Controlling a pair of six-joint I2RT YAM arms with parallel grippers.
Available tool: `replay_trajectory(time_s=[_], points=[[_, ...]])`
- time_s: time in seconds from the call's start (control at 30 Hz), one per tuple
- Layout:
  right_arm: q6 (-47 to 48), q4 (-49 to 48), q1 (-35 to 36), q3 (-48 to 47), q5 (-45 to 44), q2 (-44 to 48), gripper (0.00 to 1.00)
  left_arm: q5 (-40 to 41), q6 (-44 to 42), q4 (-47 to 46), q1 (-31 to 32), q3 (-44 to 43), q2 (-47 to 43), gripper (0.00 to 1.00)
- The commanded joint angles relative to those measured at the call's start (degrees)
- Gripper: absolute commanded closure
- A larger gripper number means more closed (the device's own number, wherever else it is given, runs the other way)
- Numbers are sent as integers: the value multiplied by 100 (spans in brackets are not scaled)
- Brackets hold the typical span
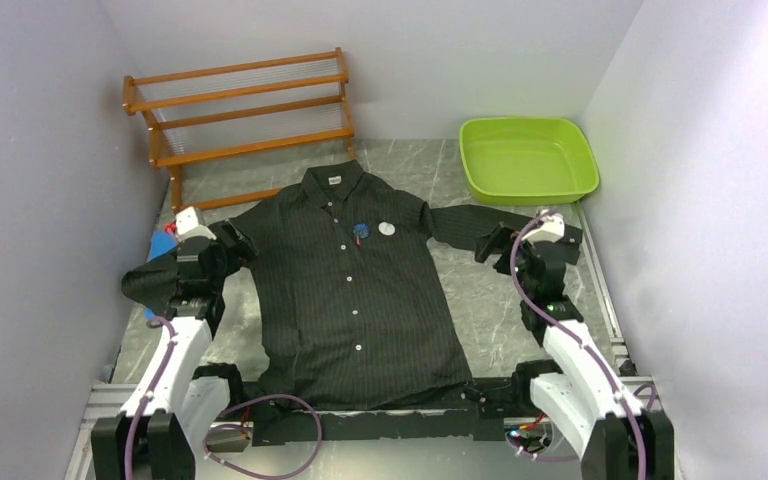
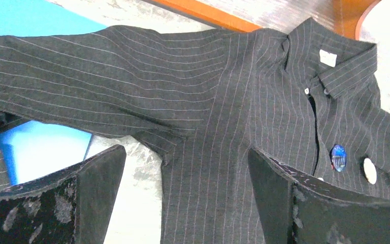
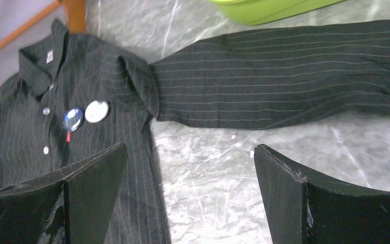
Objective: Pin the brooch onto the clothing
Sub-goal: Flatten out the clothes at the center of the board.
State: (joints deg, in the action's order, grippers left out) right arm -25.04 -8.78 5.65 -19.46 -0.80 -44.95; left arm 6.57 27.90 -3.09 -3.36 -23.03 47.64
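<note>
The left end effector (image 2: 187, 195) and right end effector (image 3: 190, 195) gape empty; the round blue brooch (image 1: 361, 231) on the black pinstriped shirt (image 1: 360, 310) probably wants a gentle rim pinch.

Left shirt cuff unseen — behind arm (image 1: 575, 365) or cropped; right cuff shows beyond the gripper.

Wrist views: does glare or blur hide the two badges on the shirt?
Left wrist: upper right corner blown out white, yet the blue badge and white badge on the shirt stay legible. Right wrist: both clear, marbled table slightly glary.
</note>
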Motion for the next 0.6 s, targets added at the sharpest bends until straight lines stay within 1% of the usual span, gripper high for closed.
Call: replay_trajectory(time_s=[0.0, 0.1, 0.2, 0.27, 0.33, 0.4, 0.43, 0.5, 0.57], points=[[386, -170, 403, -996, 747, -1107, 1, -198, -113, 216, -19, -663, 589, 4], [899, 219, 1244, -1821, 255, -2179, 2, -22, 5, 716, -16, -946, 1039, 4], [1182, 514, 1768, -2757, 23, -3097, 7, -182, 27, 801, -21, -1037, 1341, 4], [1486, 709, 2193, -3345, -338, -3664, 9, -297, 28, 765, -25, -1003, 1436, 4], [1774, 920, 2638, -3901, -809, -4220, 13, -333, 16, 720, -25, -923, 1438, 4], [1977, 1100, 2963, -4358, -1027, -4757, 20, -306, -22, 667, -25, -822, 1384, 4], [2015, 1160, 3054, -4573, -918, -4988, 27, -289, -36, 630, -25, -773, 1361, 4], [1947, 1249, 3136, -4979, -577, -5482, 50, -278, -54, 553, -31, -664, 1304, 4], [1840, 1382, 3152, -5382, -248, -5976, 69, -291, -86, 477, -22, -553, 1283, 4]])
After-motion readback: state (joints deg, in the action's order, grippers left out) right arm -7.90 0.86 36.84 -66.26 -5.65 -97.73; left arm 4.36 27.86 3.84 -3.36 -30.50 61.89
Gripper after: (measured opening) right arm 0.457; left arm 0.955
